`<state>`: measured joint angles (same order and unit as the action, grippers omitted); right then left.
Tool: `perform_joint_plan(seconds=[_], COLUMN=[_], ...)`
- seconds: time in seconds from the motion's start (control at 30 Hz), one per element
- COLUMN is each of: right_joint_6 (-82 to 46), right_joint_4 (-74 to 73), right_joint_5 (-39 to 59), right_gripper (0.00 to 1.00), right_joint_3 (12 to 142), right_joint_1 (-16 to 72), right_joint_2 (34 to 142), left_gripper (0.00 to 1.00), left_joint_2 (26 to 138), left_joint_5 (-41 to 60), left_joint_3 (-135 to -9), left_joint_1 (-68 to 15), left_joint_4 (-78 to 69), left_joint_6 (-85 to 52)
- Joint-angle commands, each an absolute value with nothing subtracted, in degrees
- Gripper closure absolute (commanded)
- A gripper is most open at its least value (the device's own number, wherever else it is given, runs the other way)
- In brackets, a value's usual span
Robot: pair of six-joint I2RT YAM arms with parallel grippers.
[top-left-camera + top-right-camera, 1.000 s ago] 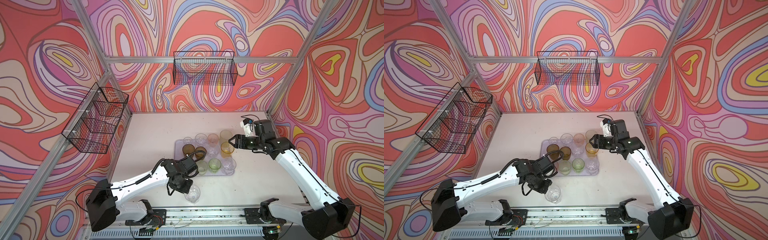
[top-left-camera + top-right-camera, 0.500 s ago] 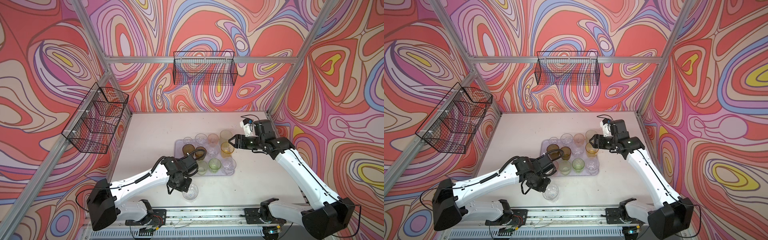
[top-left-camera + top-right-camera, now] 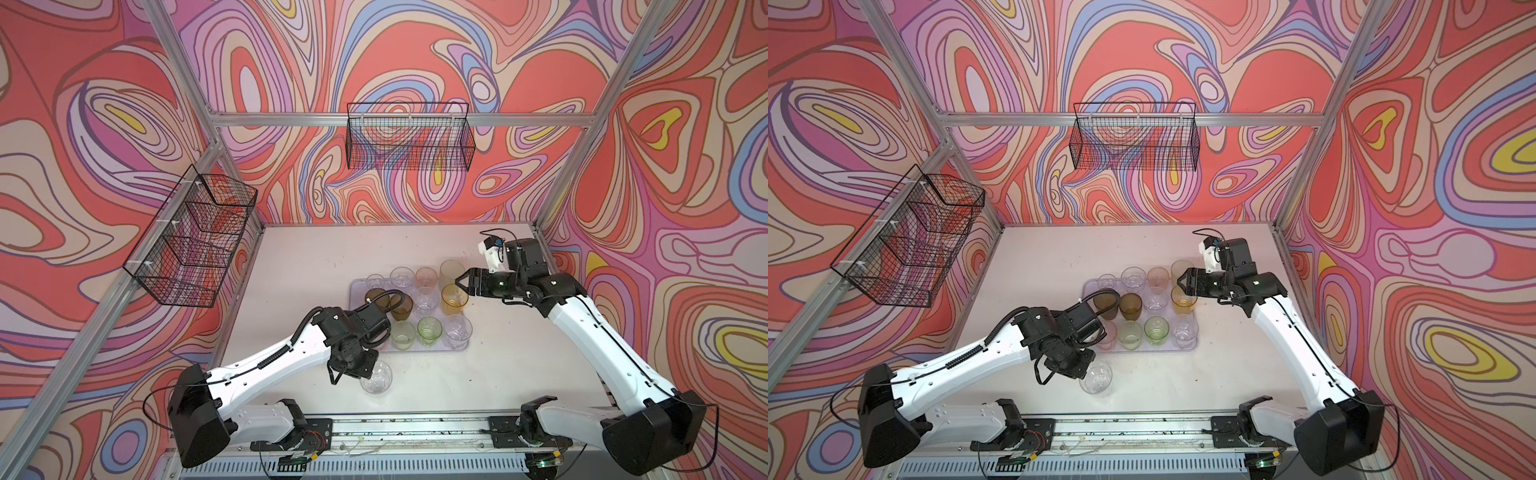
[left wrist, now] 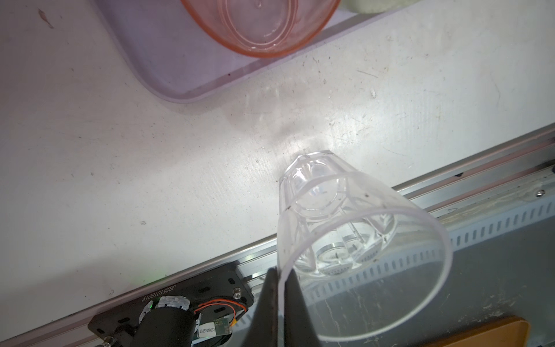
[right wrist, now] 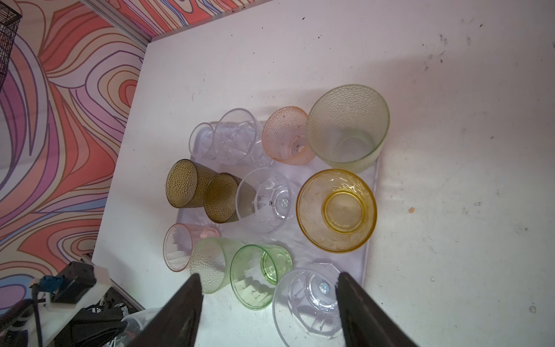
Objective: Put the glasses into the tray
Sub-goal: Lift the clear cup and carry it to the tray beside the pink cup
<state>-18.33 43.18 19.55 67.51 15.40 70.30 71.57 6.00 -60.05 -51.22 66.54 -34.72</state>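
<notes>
Two codes can be read, both in the left wrist view, on the rail hardware just beside the left gripper (image 4: 278, 273). The black mounting plate (image 4: 168, 303) carries "JG251018019" in pale print along its edge, seen upside down. A small white sticker (image 4: 207, 329), nearer the gripper's fingers than that code, reads "JG251018032".

This was a robotics lab test cell rather than a lived-in room. An aluminium frame (image 3: 399, 119) boxed in a scuffed white table (image 3: 316, 257), and swirl-printed wall panels (image 3: 104, 124) closed three sides. A left arm (image 3: 282, 357) and a right arm (image 3: 590, 332) were mounted on a metal rail (image 3: 415, 428) along the front, with exposed cables, and black wire baskets (image 3: 409, 141) hung from the frame.
</notes>
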Motion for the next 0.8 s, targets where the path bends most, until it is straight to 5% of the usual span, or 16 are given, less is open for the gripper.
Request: perform_joint_plan(seconds=[0.0,0.77], right_joint_6=[-18.4,-17.9], right_joint_4=[42.4,44.1], right_joint_5=[20.2,18.9], right_gripper=[0.28,0.28], right_joint_3=[67.6,67.9], right_joint_1=[15.2,15.2], right_joint_2=[70.7,69.3], left_gripper=[1.0,1.0], left_joint_2=[69.8,70.7], left_joint_5=[6.1,7.2], left_joint_3=[-62.4,-67.1], left_joint_1=[-49.2,-32.6], left_joint_4=[71.3,77.4], left_joint_6=[-34.5,-27.0])
